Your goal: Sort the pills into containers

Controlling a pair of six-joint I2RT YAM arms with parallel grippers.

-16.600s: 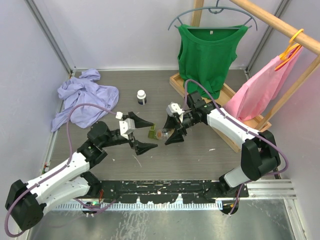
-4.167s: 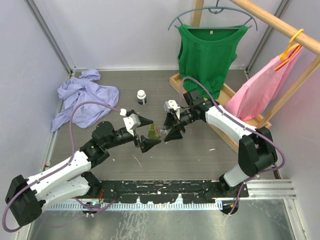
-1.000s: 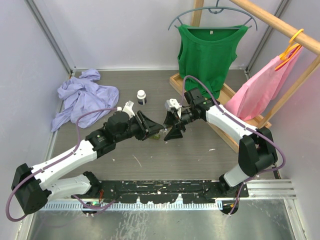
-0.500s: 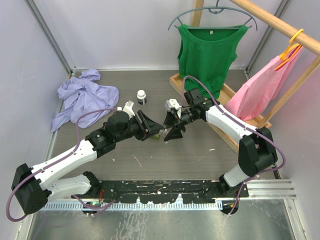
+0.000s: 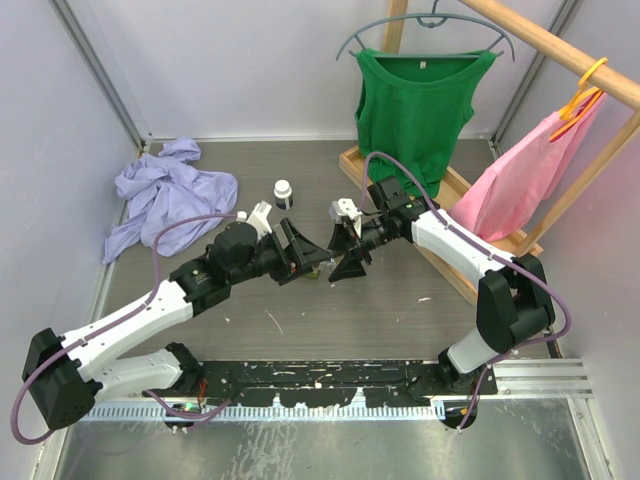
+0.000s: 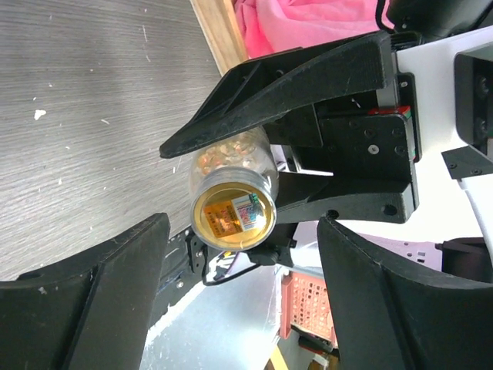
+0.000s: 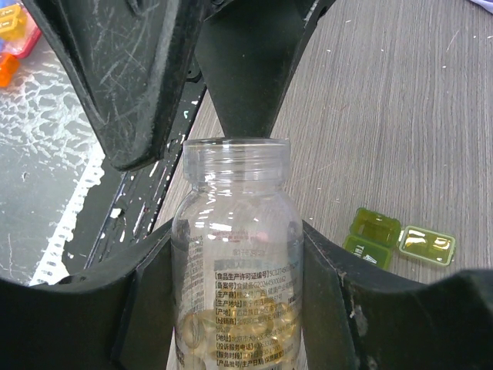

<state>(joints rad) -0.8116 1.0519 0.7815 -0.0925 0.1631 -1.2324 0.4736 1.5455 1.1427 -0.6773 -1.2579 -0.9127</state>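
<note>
My right gripper (image 5: 345, 256) (image 7: 235, 258) is shut on a clear pill bottle (image 5: 323, 262) (image 7: 235, 262), its fingers pressed against both sides. Yellow pills lie at the bottle's base, and its neck shows no cap in the right wrist view. My left gripper (image 5: 302, 254) (image 6: 243, 231) stands open facing that bottle (image 6: 231, 193), whose gold-looking round end sits between the spread fingers with a gap on each side. The containers lie on the table past the bottle: an olive green case (image 7: 373, 237) with its lid up and a clear yellowish one (image 7: 426, 244) touching it.
A small white bottle (image 5: 283, 193) stands at the back centre. A lavender cloth (image 5: 165, 195) is heaped at the back left. A green top (image 5: 415, 110) and a pink garment (image 5: 525, 175) hang from a wooden rack (image 5: 395, 185) at the right.
My left gripper's jaws have spread wide apart at the bottle's neck end. The right gripper and the bottle have stayed where they were.
</note>
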